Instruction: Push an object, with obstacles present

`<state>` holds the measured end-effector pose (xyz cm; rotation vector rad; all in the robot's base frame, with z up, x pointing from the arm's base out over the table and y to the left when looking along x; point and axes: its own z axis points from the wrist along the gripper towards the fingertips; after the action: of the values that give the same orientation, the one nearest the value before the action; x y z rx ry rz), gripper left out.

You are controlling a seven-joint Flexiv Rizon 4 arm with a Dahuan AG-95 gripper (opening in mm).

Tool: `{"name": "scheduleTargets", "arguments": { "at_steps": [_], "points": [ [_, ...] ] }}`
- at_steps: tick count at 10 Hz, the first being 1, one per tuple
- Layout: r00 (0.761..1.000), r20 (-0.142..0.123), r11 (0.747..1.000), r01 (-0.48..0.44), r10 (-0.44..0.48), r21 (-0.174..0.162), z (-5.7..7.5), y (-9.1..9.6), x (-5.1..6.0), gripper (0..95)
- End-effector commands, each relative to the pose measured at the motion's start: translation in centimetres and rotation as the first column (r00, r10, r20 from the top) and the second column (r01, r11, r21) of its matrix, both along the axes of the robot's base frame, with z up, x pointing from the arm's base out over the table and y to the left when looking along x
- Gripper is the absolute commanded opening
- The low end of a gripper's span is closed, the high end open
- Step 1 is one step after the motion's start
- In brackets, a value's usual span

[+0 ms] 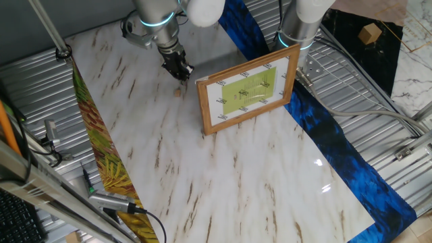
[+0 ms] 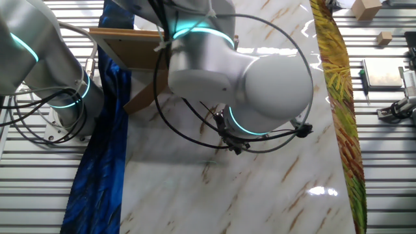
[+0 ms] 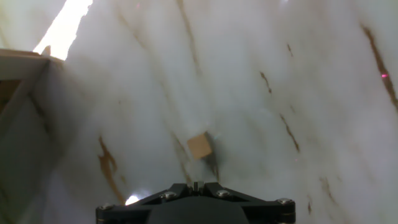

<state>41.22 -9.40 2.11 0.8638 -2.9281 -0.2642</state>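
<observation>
End effector [image 1: 181, 71] low over marble desk [image 1: 223, 175], jaw state unclear; small wooden nub [image 3: 199, 147] just ahead; picture frame [image 1: 248, 89] upright alongside

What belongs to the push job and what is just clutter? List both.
Job:
wooden nub
picture frame, the obstacle
end effector, just behind the nub

Clutter:
cardboard box
blue cloth
leaf-print strip

The white marble-patterned bench [image 1: 223, 175] looks glossy and smooth; the rectangular light-wood picture frame [image 1: 248, 91] and tiny wooden nub [image 3: 199, 147] look matt.
</observation>
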Motion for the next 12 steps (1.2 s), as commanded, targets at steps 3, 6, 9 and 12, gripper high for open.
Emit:
{"name": "scheduleTargets", "arguments": {
  "at_steps": [3, 6, 9, 12],
  "points": [
    [1.000, -0.003, 1.000, -0.002, 0.002, -0.001, 0.4, 0.6, 1.1, 0.0],
    [1.000, -0.003, 1.000, -0.010, 0.010, -0.002, 0.4, 0.8, 1.5, 0.0],
    [1.000, -0.001, 1.000, -0.013, 0.013, -0.003, 0.0, 1.0, 1.8, 0.0],
    [1.000, -0.001, 1.000, -0.008, 0.008, -0.003, -0.2, 1.5, 2.5, 0.0]
  ]
}}
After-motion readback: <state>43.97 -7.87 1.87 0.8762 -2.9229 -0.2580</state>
